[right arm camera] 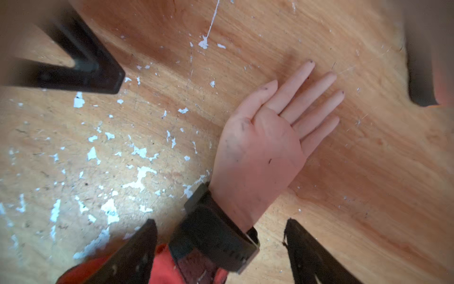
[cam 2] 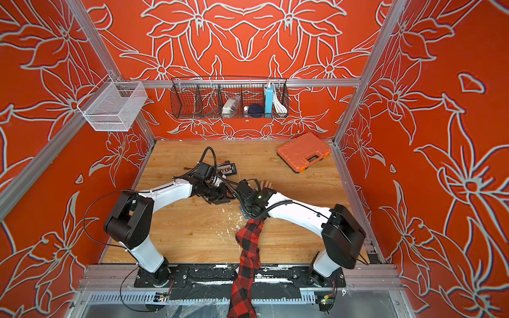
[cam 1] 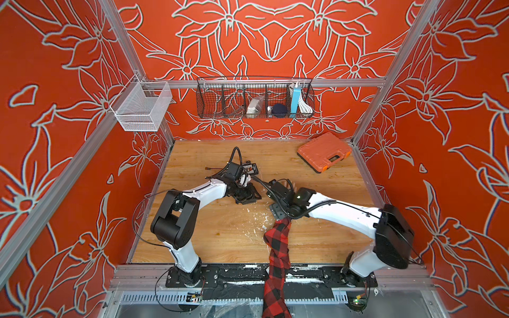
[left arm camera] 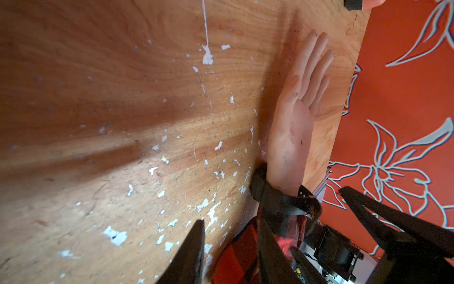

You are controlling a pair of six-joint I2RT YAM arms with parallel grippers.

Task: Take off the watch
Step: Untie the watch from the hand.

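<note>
Both arms (cam 1: pixel 203 190) (cam 1: pixel 338 212) bend inward over the palm-up hand (right arm camera: pixel 258 152), watch (right arm camera: pixel 213 233) seemingly fastened.

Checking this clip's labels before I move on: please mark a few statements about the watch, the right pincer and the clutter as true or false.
1. The watch sits on the wrist of the dummy hand. True.
2. The right pincer is clamped on the watch. False: its jaws stand apart, one on each side of the wrist.
3. The orange tool case lies open. False: it is shut.
4. A red-and-black plaid sleeve runs from the wrist over the near edge of the table. True.
5. The blue box stands in the white mesh basket. False: it stands in the black wire basket on the back wall.
</note>
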